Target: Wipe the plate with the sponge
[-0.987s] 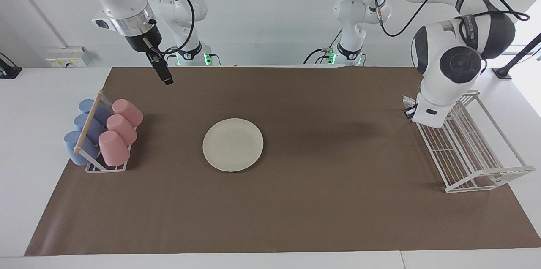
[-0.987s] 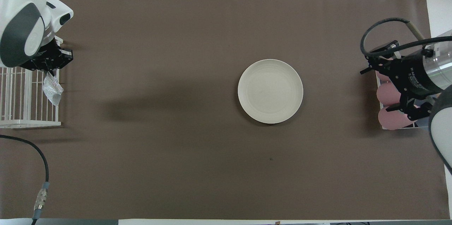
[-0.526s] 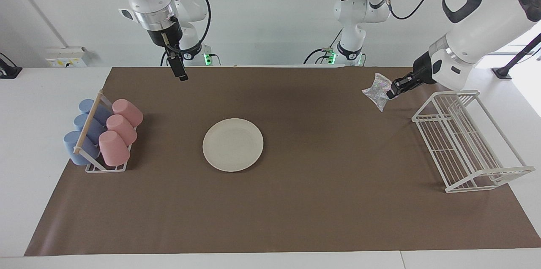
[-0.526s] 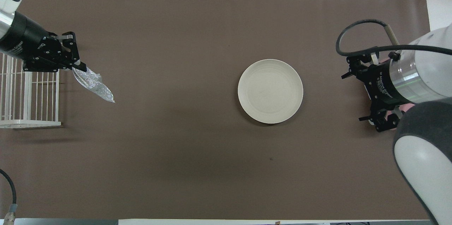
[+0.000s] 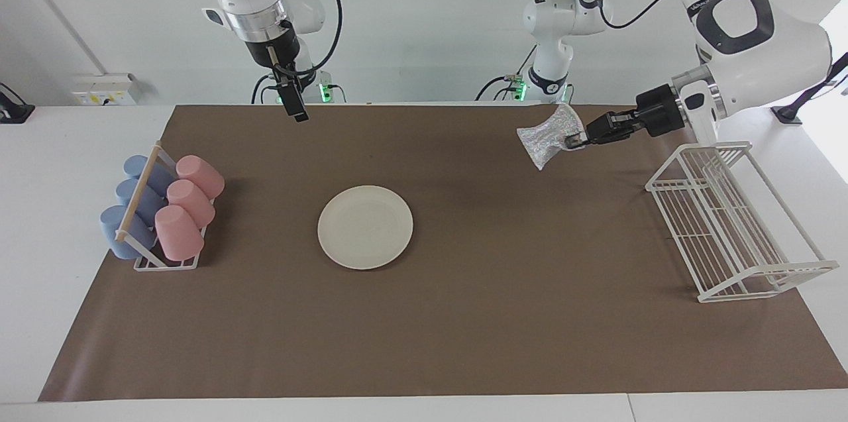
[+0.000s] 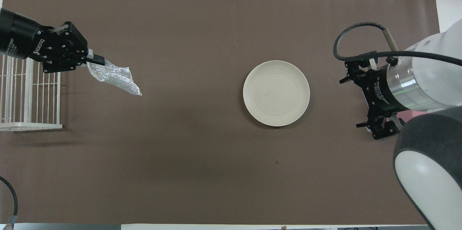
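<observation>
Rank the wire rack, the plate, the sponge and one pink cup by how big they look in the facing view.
1. Wire rack, largest.
2. Plate.
3. Sponge and a pink cup look about alike; the sponge hangs in the air from the left gripper, so I would not rank those two.

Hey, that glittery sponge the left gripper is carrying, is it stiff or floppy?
Probably floppy: the sponge droops and creases from the left gripper, which pinches one edge. It looks light, hanging without sagging far. Pressed on the plate, it may fold rather than stay flat.
</observation>
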Tool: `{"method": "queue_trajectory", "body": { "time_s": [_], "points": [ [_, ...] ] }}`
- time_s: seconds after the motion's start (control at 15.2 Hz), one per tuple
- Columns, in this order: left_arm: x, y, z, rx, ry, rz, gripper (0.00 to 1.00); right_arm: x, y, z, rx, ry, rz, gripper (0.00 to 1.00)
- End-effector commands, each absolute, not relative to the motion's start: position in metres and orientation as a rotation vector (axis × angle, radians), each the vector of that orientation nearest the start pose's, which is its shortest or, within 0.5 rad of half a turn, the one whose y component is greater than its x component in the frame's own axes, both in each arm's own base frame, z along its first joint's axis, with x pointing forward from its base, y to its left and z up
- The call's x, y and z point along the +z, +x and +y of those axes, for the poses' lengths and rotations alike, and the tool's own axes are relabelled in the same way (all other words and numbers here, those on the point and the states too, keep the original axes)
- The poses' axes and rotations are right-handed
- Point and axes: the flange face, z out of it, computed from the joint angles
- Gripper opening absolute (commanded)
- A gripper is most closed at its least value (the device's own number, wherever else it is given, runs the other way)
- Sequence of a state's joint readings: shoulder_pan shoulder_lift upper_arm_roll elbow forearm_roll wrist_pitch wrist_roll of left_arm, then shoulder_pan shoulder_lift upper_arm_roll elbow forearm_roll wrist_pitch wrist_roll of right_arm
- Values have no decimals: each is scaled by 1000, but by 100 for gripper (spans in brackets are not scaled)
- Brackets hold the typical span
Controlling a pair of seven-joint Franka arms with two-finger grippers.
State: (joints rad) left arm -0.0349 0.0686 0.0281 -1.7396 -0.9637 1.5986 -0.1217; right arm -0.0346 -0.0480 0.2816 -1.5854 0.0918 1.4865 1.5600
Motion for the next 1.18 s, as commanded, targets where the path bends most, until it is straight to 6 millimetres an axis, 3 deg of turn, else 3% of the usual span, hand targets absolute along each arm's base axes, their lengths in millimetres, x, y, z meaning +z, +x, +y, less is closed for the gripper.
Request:
{"method": "queue_trajectory", "body": {
  "time_s": [0.0, 0.33, 0.72, 0.92, 1.12],
  "points": [
    [532, 517, -86, -169, 2024, 208, 0, 634, 501, 144, 160, -2489, 1916, 100],
    [527, 497, -120, -113, 1867, 189, 0, 634, 498, 148, 162, -2541, 1850, 100],
    [501, 436, -168, -91, 1759, 76, 0, 637, 498, 159, 153, -2503, 1883, 100],
    [491, 419, -196, -95, 1737, 1, 0, 641, 491, 193, 119, -2446, 1924, 100],
    [483, 410, -206, -98, 1719, -38, 0, 645, 481, 233, 58, -2360, 1949, 100]
  ]
}}
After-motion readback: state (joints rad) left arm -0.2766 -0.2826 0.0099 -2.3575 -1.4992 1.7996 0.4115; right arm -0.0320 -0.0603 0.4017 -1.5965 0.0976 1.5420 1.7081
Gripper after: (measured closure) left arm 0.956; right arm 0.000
